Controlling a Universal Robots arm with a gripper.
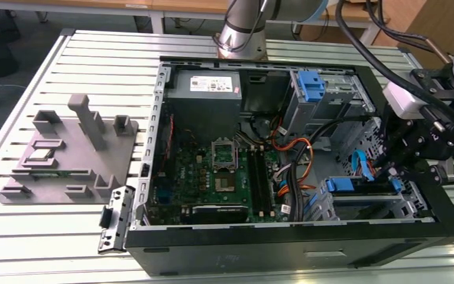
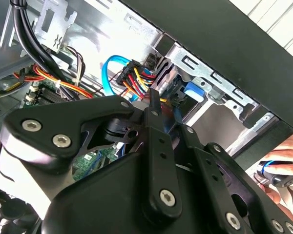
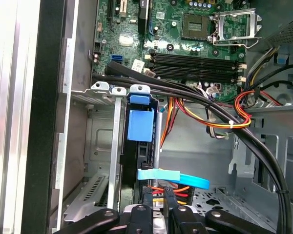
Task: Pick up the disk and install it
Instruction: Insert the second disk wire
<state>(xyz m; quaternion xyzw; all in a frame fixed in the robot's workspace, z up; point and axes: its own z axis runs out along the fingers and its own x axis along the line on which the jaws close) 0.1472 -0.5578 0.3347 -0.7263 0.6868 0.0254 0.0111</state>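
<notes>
Slatted metal table point(image 1: 61, 236) carries an open black computer case point(image 1: 250, 251), lying on its side with the boards facing up.

The disk point(image 1: 366, 198) sits in the drive bay at the case's corner, towards the exterior view's right, low in the chassis. Its blue rail tab point(image 1: 340, 184) points inward, towards the motherboard point(image 1: 211, 177). In the first wrist view the disk point(image 3: 136, 163) is seen edge-on as a dark slab standing between the bay's metal walls, with the blue tab point(image 3: 140, 124) at its inner end. It looks fully seated, though the angle does not let me be sure.

The gripper point(image 1: 392, 170) hangs directly over that bay, just above the disk's outer end. In the first wrist view the gripper point(image 3: 158, 212) is at a bundle of red and yellow wires point(image 3: 163, 191) and a flat blue cable point(image 3: 173, 178) that crosses just beside the disk. The second wrist view shows the gripper point(image 2: 154, 97) pointing at the same wire plug, with the blue cable point(image 2: 106, 73) looping away from it. Whether the gripper is open or closed, I cannot tell.

Thick black cables point(image 3: 210, 105) run from the bay across the motherboard's edge. A second blue latch point(image 1: 310, 86) sits in the upper bay, and a grey power supply point(image 1: 203, 86) fills the far corner. Outside the case, at the exterior view's left, a grey fixture block point(image 1: 61, 157) rests on the table. A person's hand point(image 2: 281, 170) holding a small blue-and-black object appears beyond the case wall in the second wrist view.
</notes>
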